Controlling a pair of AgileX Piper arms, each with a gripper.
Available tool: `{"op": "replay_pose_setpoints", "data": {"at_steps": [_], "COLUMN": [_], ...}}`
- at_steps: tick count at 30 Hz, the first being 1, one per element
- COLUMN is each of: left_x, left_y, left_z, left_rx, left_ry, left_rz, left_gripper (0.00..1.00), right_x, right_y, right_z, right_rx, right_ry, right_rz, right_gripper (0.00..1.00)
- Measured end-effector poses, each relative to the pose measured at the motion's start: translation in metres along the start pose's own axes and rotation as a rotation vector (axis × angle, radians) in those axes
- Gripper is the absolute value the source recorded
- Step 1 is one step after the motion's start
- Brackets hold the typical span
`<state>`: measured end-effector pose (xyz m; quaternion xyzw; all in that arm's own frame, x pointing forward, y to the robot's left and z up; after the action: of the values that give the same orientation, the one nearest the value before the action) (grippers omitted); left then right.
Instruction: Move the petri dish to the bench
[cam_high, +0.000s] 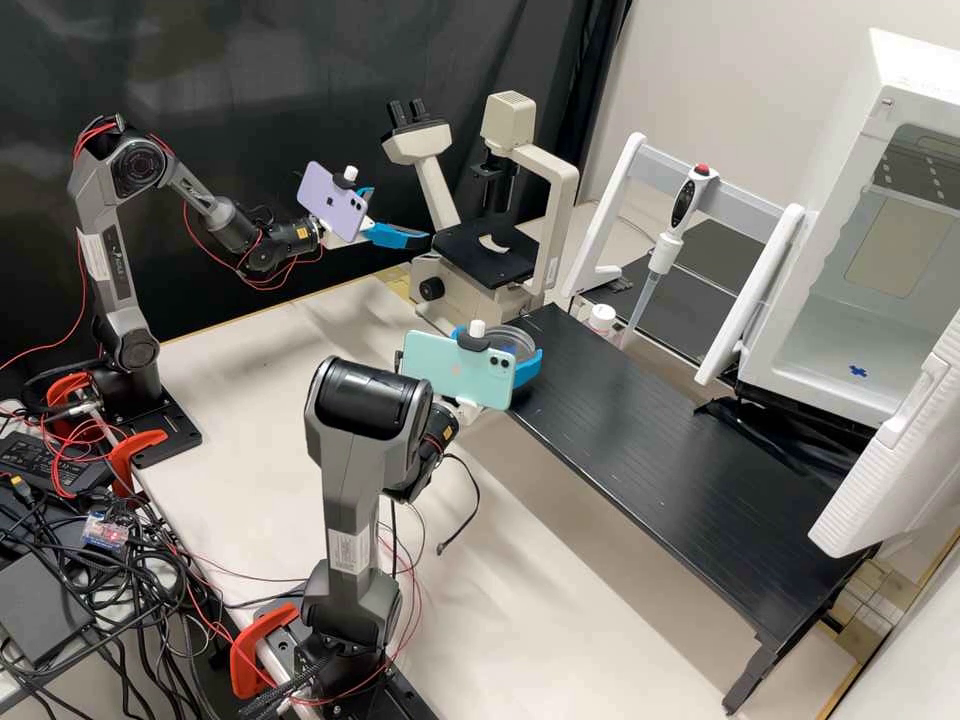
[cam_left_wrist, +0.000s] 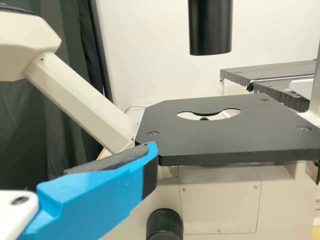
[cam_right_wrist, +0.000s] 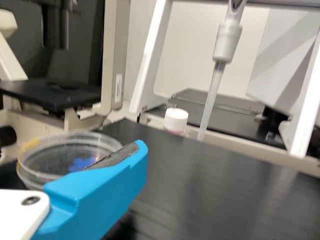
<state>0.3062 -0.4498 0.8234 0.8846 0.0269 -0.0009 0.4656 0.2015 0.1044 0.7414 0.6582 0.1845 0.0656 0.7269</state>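
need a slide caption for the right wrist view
Clear petri dish at the right tool's blue finger, with a pipette, a white-capped bottle and a microscope beyond.

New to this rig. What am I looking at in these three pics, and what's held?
Two grey robot arms. The wide picture is from a fixed camera looking down; the other two are from cameras on the arms' wrists.

The left arm is the far one; its left end effector is open beside the microscope, holding nothing. The right arm is the near one; its right end effector has the dish between its blue fingers, apparently gripped, near a corner of the black platform. That platform stands over a pale tabletop. By its far side are a white-capped bottle and a pipette.
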Motion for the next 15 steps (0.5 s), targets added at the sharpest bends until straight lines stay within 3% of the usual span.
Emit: {"op": "replay_pose_setpoints", "data": {"at_steps": [5, 8, 11, 15], "left_x": [0.000, 0.000, 0.000, 0.000], "left_y": [0.000, 0.000, 0.000, 0.000], "left_z": [0.000, 0.000, 0.000, 0.000], "left_rx": [0.000, 0.000, 0.000, 0.000], "left_ry": [0.000, 0.000, 0.000, 0.000], "left_rz": [0.000, 0.000, 0.000, 0.000], "left_gripper": [1.00, 1.00, 1.00, 1.00], "right_x": [-0.022, -0.038, -0.048, -0.057], "right_y": [0.026, 0.046, 0.060, 0.074], "right_z": [-0.012, -0.021, -0.024, -0.018], "right_rx": [0.008, 0.033, 0.059, 0.091], "right_ry": [0.108, 0.167, 0.163, 0.048], "right_rz": [0.080, 0.178, 0.271, 0.405], "right_gripper": [1.00, 1.00, 1.00, 1.00]}}
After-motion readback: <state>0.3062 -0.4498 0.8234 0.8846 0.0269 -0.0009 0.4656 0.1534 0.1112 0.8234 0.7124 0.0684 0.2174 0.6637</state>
